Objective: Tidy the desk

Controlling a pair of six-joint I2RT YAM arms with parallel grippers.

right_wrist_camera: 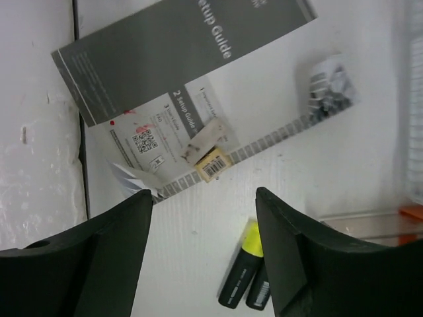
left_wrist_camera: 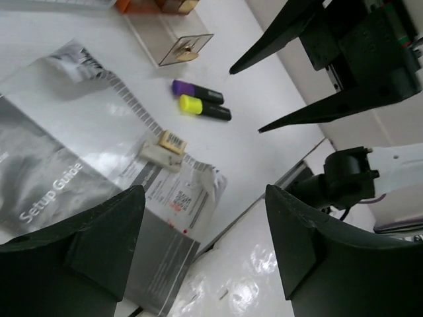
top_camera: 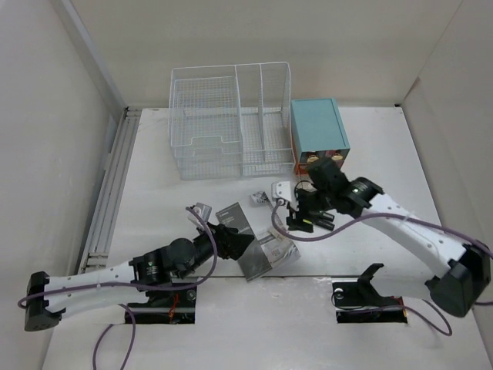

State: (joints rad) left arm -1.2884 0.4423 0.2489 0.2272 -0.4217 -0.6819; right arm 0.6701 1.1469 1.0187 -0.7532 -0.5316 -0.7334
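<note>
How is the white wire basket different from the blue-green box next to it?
The basket is white wire you can see through; the box is solid teal. The basket is much wider than the box. The basket has open compartments; the box is closed on top, with an orange front. Both stand side by side at the back of the desk.

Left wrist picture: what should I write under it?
Open left gripper over a Setup Guide booklet; a purple marker and a yellow marker lie side by side on the white desk.
</note>
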